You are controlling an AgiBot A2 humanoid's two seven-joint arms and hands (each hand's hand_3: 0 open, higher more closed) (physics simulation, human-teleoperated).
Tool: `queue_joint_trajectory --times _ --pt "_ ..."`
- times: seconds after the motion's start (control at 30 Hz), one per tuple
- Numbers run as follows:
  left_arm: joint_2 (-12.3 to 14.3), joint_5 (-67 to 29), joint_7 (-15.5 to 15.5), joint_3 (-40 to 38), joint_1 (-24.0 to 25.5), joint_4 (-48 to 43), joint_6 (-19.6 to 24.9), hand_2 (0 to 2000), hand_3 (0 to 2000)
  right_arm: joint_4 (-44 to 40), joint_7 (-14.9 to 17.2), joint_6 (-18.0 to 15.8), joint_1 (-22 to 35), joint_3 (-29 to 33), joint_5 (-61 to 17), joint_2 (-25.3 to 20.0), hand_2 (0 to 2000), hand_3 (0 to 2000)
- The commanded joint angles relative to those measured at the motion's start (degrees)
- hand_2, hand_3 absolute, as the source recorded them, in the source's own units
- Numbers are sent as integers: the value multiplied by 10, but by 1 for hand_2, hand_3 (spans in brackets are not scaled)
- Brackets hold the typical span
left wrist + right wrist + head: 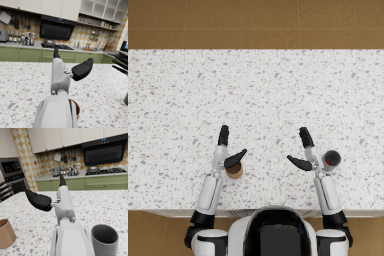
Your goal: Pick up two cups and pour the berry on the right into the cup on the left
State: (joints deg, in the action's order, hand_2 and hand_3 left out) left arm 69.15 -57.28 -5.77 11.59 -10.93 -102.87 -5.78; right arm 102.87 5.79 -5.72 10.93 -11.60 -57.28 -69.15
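Speckled counter [258, 90] carries a brown cup [234, 171] by the left hand [226, 150] and a grey cup [331, 159] by the right hand [305, 150]; fingers spread, holding nothing.

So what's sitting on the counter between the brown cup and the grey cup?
Head view: only the left hand's thumb and the right hand over bare counter between brown cup and grey cup.

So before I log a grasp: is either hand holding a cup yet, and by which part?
Neither. The left hand is beside the brown cup, the right hand beside the grey cup, both with fingers apart.
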Motion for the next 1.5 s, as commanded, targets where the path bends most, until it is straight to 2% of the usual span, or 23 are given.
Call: queue_joint_trajectory --times 0.03,0.5,0.53,0.63,0.73,0.93,1.0,1.2,1.3,1.5 --pt "0 0 0 0 0 0 0 0 0 0 0 0 0 0 0 0 0 0" --pt "0 0 0 0 0 0 0 0 0 0 0 0 0 0 0 0 0 0" --pt "1 0 0 17 -1 9 0 0 0 -9 0 0 1 -17 0 -1 0 0" --pt "-7 0 36 -24 26 -5 36 0 0 4 -37 36 -19 8 0 4 0 0" --pt "-15 -18 50 -46 61 -29 50 0 0 18 -50 49 -54 52 0 12 0 0" --pt "-40 -125 57 -69 153 -90 57 0 0 46 -57 56 -125 147 -107 12 0 0" --pt "-43 -162 57 -70 168 -97 57 0 0 49 -57 57 -140 169 -143 8 0 0" --pt "-66 -201 58 -60 236 -110 58 0 0 74 -58 57 -203 266 -183 -19 0 0" --pt "-70 -205 58 -51 251 -109 58 0 0 65 -58 57 -217 293 -187 -30 0 0" --pt "-62 -207 58 -43 251 -75 58 0 0 37 -58 57 -235 310 -189 -45 0 0"
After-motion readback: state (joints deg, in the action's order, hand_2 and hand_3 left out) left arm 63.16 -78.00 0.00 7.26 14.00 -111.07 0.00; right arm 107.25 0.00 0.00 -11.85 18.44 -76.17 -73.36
